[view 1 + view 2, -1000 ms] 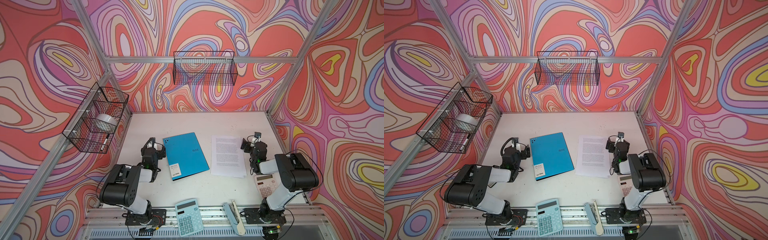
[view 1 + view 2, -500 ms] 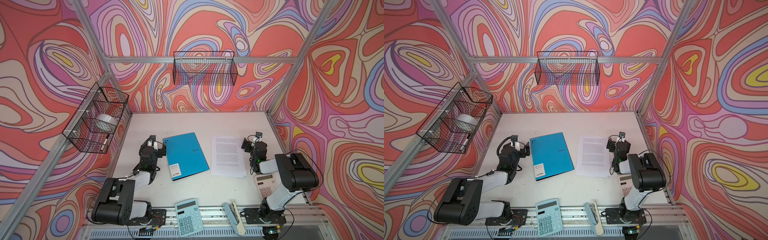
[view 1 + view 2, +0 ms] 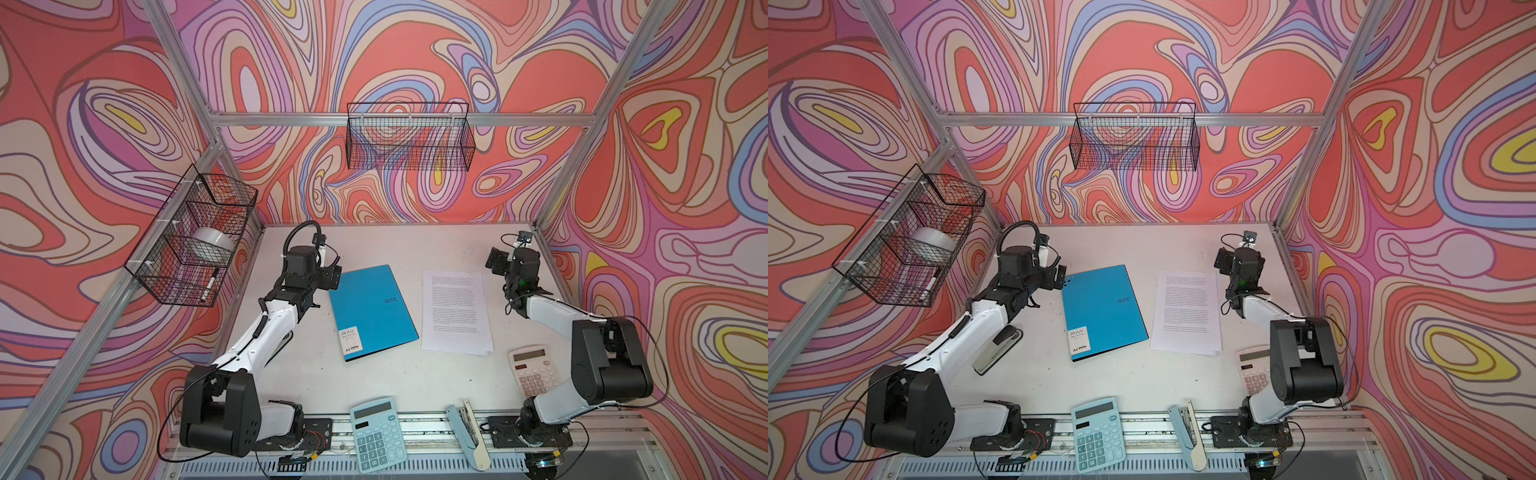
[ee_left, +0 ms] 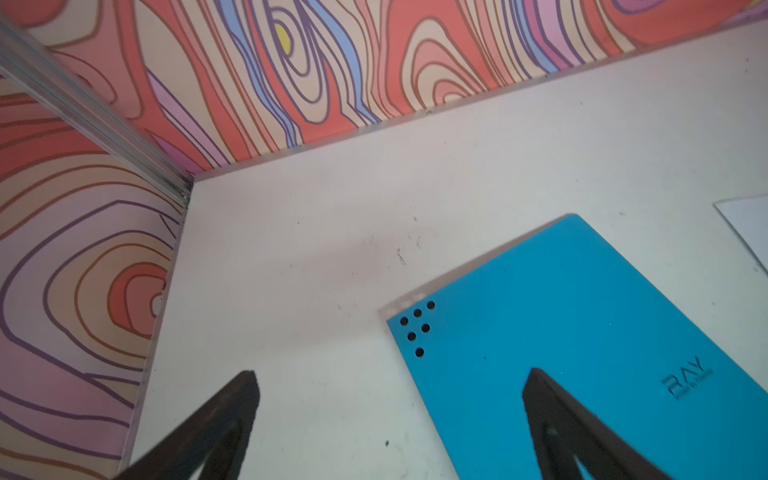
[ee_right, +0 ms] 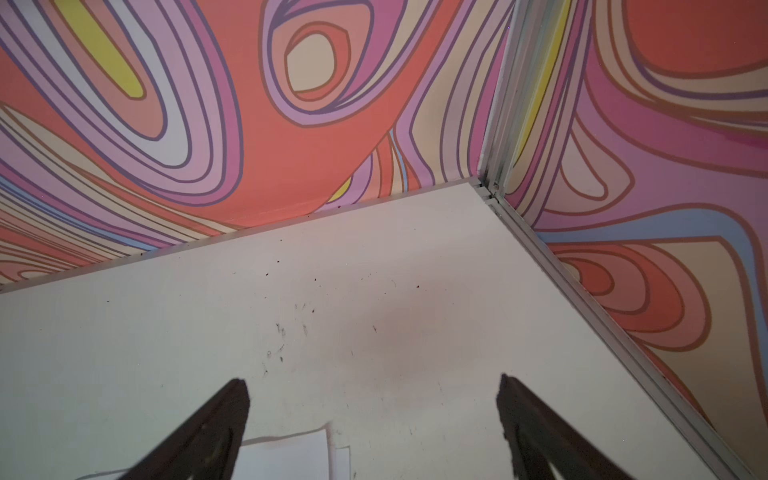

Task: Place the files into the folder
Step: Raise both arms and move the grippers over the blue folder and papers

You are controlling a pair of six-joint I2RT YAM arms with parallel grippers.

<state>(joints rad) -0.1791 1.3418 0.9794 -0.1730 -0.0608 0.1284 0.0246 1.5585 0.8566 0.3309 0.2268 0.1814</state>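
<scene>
Cover of blue folder [image 3: 372, 311], mid-table, lying closed: "RAY" in dark lettering toward its right edge, legible in both top views and the left wrist view; finer line beneath it, unreadable; white label sticker [image 3: 350, 340] at the near left corner: "RAY" above, "A4" below; files [image 3: 455, 311], right of the folder: print too small to read.

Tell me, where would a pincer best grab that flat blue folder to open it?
The bright blue folder lies closed and flat on the white table, so only a thin edge can be pinched: likely the long edge facing the white printed sheets, coming in low from that side.
</scene>
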